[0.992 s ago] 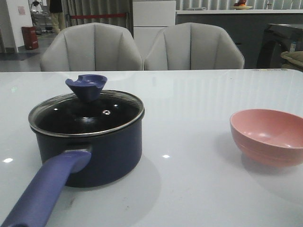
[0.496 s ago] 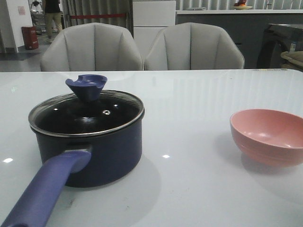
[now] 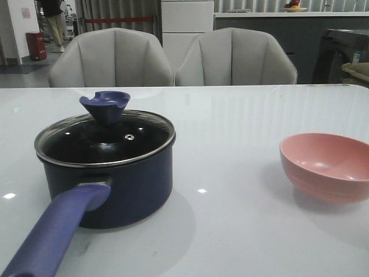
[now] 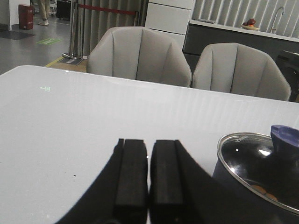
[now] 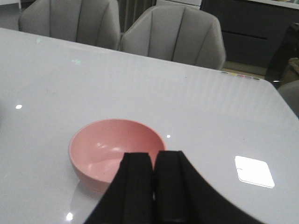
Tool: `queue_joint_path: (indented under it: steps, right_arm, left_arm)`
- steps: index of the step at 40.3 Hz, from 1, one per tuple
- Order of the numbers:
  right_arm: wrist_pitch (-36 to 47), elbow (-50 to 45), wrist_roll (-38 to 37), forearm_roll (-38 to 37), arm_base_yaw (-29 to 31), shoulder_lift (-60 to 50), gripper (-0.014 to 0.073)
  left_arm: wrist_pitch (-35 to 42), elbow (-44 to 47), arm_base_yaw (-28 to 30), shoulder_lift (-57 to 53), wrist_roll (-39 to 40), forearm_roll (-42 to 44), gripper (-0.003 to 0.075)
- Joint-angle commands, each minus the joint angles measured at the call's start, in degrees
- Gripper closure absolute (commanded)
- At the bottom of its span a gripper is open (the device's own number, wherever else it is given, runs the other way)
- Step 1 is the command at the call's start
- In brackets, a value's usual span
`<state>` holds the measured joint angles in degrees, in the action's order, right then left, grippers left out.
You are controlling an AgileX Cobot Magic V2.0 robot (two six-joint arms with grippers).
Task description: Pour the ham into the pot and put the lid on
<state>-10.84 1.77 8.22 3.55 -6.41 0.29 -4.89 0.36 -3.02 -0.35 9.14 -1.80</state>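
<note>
The dark navy pot (image 3: 124,190) stands on the table's left half, its purple-blue handle (image 3: 55,234) pointing toward the front edge. The glass lid (image 3: 115,141) sits on the pot, with its blue flared knob (image 3: 105,105) on top. Through the lid (image 4: 252,163), orange ham pieces (image 4: 261,191) show inside the pot. My left gripper (image 4: 149,144) is shut and empty, held to the left of the pot (image 4: 224,175). My right gripper (image 5: 154,156) is shut and empty, just in front of the empty pink bowl (image 5: 114,149). Neither gripper shows in the front view.
The pink bowl (image 3: 327,167) sits on the right side of the white table (image 3: 230,121). Two grey chairs (image 3: 112,57) (image 3: 236,56) stand behind the table's far edge.
</note>
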Motion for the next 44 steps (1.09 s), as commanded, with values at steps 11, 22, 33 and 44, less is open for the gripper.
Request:
queue_joint_path:
  steps: [11, 22, 33, 44]
  right_arm:
    - [11.2, -3.8, -10.4, -3.2, 0.9, -1.9, 0.0453]
    - [11.5, -3.8, -10.7, -3.2, 0.9, -1.9, 0.0453]
    - [11.4, -3.8, -10.7, -3.2, 0.9, -1.9, 0.0453]
    - [11.4, -3.8, -10.7, -3.2, 0.9, -1.9, 0.0453]
  left_arm:
    - [4.3, 1.9, 0.2, -1.1, 0.5, 0.0, 0.0606]
    - [4.3, 1.9, 0.2, -1.1, 0.5, 0.0, 0.0606]
    - [4.3, 1.9, 0.2, -1.1, 0.5, 0.0, 0.0606]
    - [4.3, 1.9, 0.2, -1.1, 0.5, 0.0, 0.0606]
